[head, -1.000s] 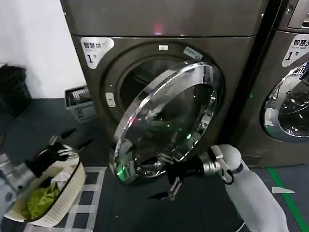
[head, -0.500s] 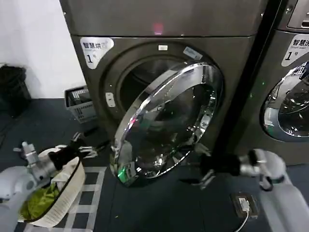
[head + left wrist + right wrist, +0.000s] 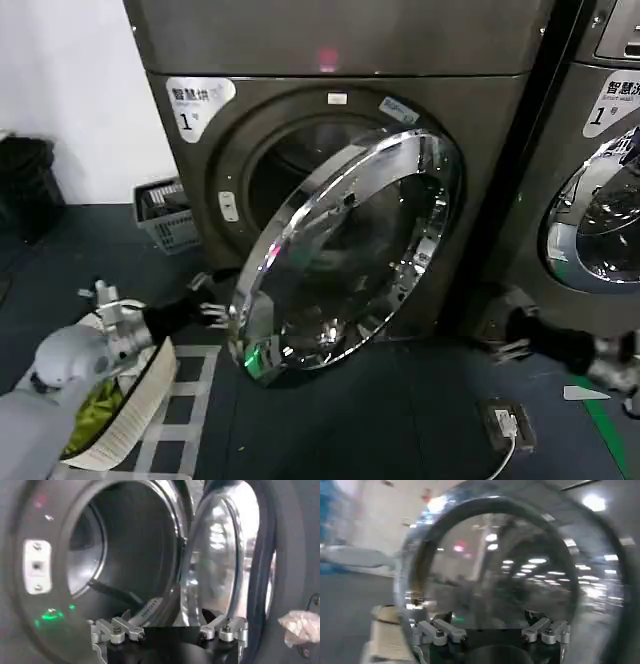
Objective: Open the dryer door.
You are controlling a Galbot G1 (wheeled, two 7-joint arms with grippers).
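At centre of the head view, the dryer door (image 3: 345, 255) stands partly swung out from the drum opening (image 3: 290, 165), hinged on its 3 o'clock side, free edge down at 7 o'clock near the floor (image 3: 400, 420). We read the chrome ring as tilted, dark glass facing us.

Left gripper (image 3: 212, 300) sits at 9 o'clock of the door, just beside the ring's free edge; we can't tell if it touches. In the left wrist view its fingers (image 3: 115, 630) are spread wide with nothing between them, door edge (image 3: 212, 575) and drum ahead.

Right gripper (image 3: 500, 335) is at 4 o'clock, clear of the door, low by the second machine (image 3: 590, 200). Right wrist view: fingers (image 3: 440, 631) apart, empty, pointed at the door's glass (image 3: 510, 565).

Laundry basket (image 3: 135, 400) at 8 o'clock on the floor, under the left arm. Small grey crate (image 3: 165, 215) at 10 o'clock by the wall.
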